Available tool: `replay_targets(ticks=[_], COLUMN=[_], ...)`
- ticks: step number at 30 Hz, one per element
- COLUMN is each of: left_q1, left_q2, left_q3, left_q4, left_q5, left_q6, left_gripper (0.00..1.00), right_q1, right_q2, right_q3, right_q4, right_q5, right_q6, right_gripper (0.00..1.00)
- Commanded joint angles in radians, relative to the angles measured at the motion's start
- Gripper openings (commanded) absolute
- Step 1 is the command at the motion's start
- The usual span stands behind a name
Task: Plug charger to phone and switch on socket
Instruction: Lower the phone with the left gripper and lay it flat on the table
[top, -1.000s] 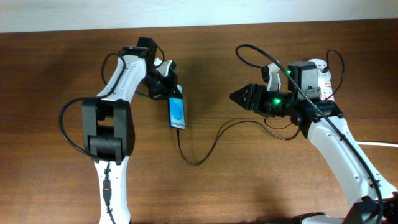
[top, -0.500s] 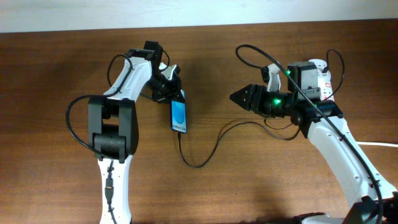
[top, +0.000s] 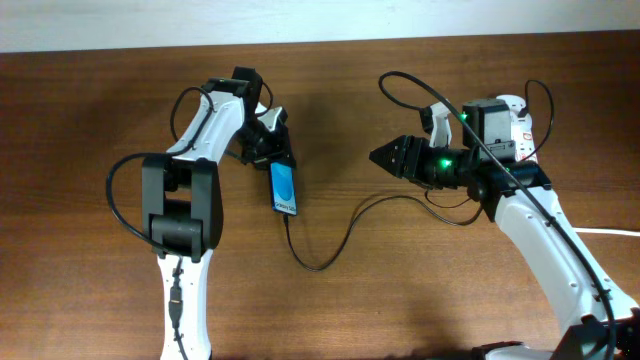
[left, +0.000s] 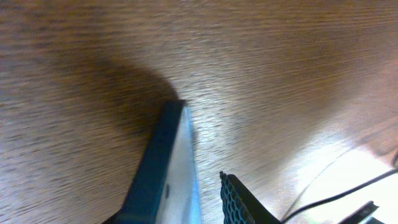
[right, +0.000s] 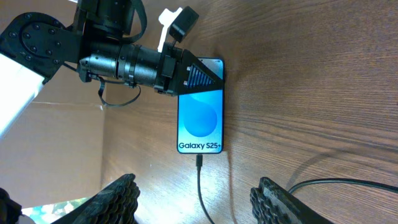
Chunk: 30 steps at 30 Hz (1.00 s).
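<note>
The phone (top: 285, 188) is tilted up on one long edge on the wooden table, its blue screen up and reading "Galaxy S25+" (right: 200, 118). The charger (top: 325, 255), a thin black cable, loops across the table, and its plug tip (right: 199, 162) sits in the phone's bottom edge. My left gripper (top: 279, 152) is at the phone's top end. One meshed finger (left: 239, 202) stands a little off the phone's face (left: 177, 180), so the jaws are open; the other finger is hidden. My right gripper (right: 199, 202) hovers open and empty to the phone's right. The white socket (top: 520, 128) lies behind my right arm.
A thick white lead (top: 605, 232) runs off the table's right edge. The robots' own black cables (top: 110, 205) arc over the right arm (top: 430, 95) and beside the left arm. A pale wall strip borders the table's far edge.
The left gripper's jaws have parted at the phone's top end, and the phone has settled slightly toward the table's near edge. The right arm has not moved.
</note>
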Motion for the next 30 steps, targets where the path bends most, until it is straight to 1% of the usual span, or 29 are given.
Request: replay_targets(ticks=[1,3,8,13,15,21,24,30], left_q1=[0.003,0.003,0.003,0.003,0.003,0.003,0.003,0.003], left_q2=[0.007,0.007,0.007,0.007,0.007,0.007,0.007,0.007], left_q3=[0.01,0.01,0.014,0.057,0.076,0.092,0.092,0.092], left_q4=[-0.023,-0.036,-0.047,-0.098,-0.112,-0.118,-0.118,-0.118], left_q5=[-0.083,-0.115,-0.142,-0.256,-0.273,-0.275,-0.275,-0.275], left_q6=[-0.002,-0.006,-0.006,-0.032,-0.033,-0.036,-0.036,-0.036], left_gripper=[0.33,0.33,0.34,0.35,0.35,0.4,0.46,0.47], right_q1=[-0.001,-0.001,-0.001,-0.001,-0.001,-0.001,-0.001,-0.001], right_q2=[0.005,0.005,0.005,0.005,0.005,0.005,0.005,0.005], right_q3=[0.003,0.003,0.003,0.003,0.003,0.003,0.003,0.003], right_q4=[0.003,0.003,0.003,0.003,0.003,0.003,0.003,0.003], right_q5=[0.008,0.008,0.008,0.008,0.008,0.008,0.008,0.008], right_q6=[-0.015,-0.015,-0.015,-0.015,-0.015,-0.015,-0.015,-0.015], right_gripper=[0.63,0.63,0.63,0.64,0.64,0.64,0.64,0.64])
